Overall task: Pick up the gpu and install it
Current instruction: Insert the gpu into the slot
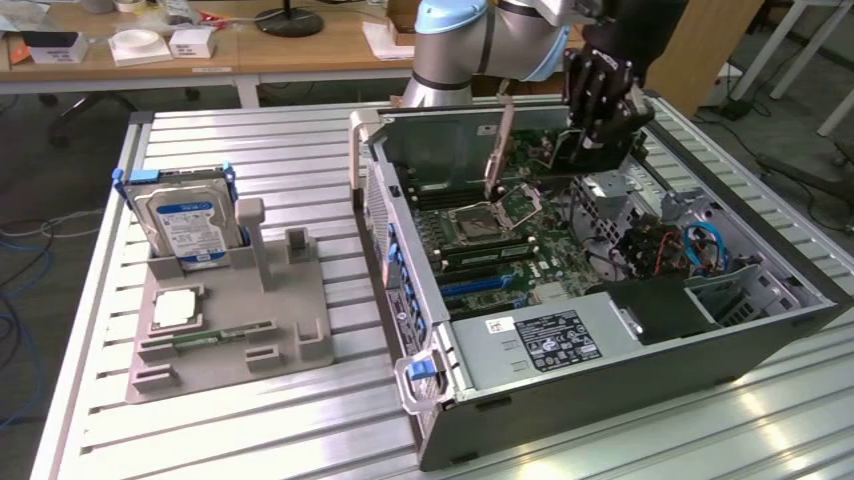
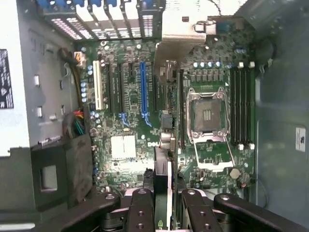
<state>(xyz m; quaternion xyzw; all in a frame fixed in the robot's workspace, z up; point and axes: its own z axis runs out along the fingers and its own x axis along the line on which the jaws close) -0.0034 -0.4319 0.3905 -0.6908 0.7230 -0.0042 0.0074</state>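
The gpu [image 1: 585,157] hangs on edge inside the open computer case [image 1: 747,330], with my gripper [image 1: 598,125] shut on its dark board. Its pale tan bracket [image 1: 498,145] points toward the case's rear wall. In the wrist view the gpu [image 2: 164,125] runs as a thin edge from between my gripper [image 2: 166,203] fingers up to the metallic bracket [image 2: 181,34]. It hovers above the motherboard [image 2: 125,145], between the blue slot [image 2: 143,92] and the CPU socket [image 2: 208,113]. Its lower edge touches no slot.
A grey fixture [image 1: 287,300] on the slatted table at the exterior view's left holds a hard drive [image 1: 187,225], a square chip [image 1: 176,308] and a green memory stick [image 1: 200,342]. Inside the case are blue cables [image 1: 701,245] and a labelled power supply [image 1: 547,340].
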